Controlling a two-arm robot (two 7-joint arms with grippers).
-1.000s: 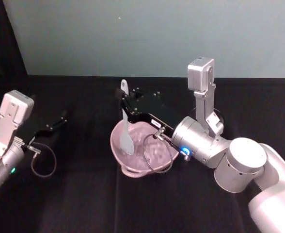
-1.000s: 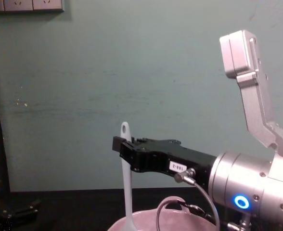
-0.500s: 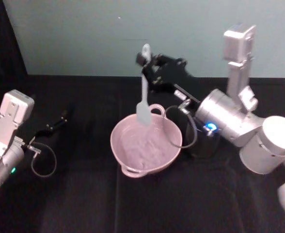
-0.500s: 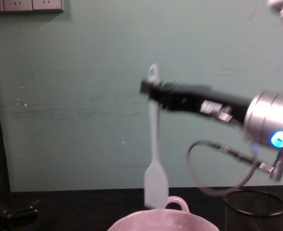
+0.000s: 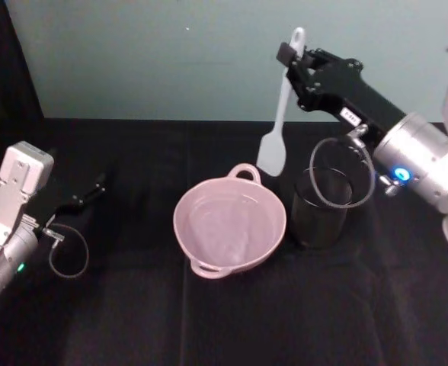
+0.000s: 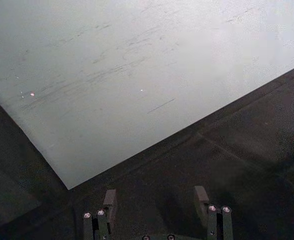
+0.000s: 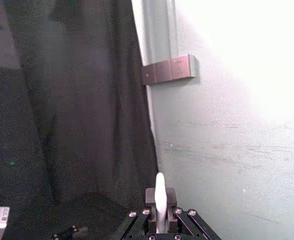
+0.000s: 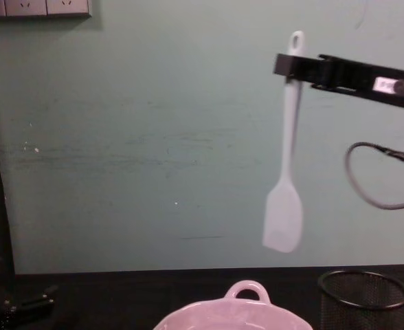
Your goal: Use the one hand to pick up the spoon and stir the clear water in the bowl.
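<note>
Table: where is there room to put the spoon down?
Bare black table in front of the bowl, and between the bowl and the parked left end effector. Crowded on the bowl's right, where the mesh cup stands close. The right end effector holds the spoon above.

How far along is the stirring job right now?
Pick-up is done: the right gripper is shut on the spoon, which hangs in the air above and behind the bowl, beside the black mesh cup. No stirring is underway. The left gripper sits parked, open.
</note>
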